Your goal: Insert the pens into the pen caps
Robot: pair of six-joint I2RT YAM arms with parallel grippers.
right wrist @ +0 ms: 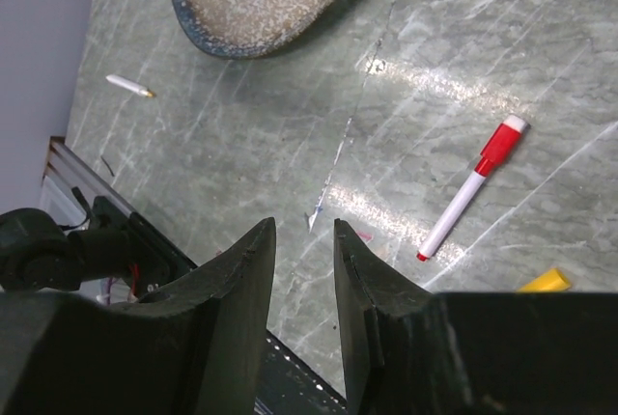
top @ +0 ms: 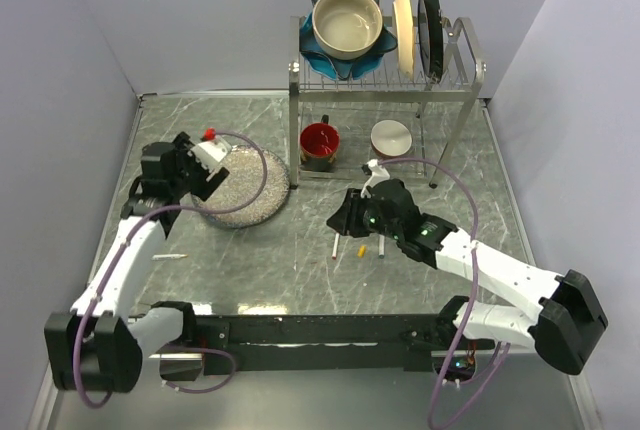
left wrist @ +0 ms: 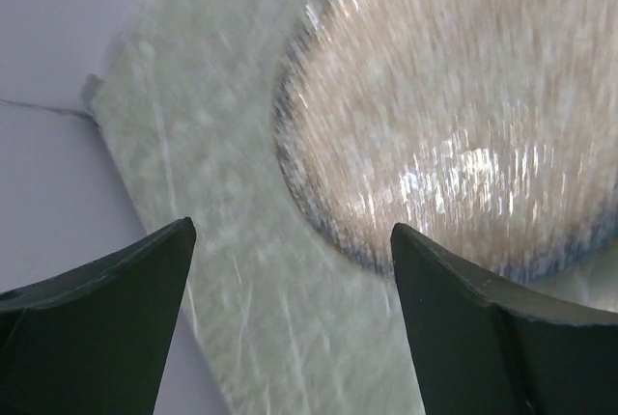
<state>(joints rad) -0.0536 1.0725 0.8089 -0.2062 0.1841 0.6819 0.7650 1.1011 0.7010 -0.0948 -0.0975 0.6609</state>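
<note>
2 pens lie near a yellow cap (right wrist: 544, 281)

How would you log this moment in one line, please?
left gripper: open, empty, over edge of speckled plate | right gripper: narrowly open, empty | red pen, yellow cap: on table, apart

Red-ended white pen (right wrist: 462, 205) lies flat; yellow cap (right wrist: 546, 282) just beside; yellow-tipped pen (right wrist: 127, 86) well apart.

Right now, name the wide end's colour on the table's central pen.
Red, on the white marker pen; right wrist view shows best.
</note>
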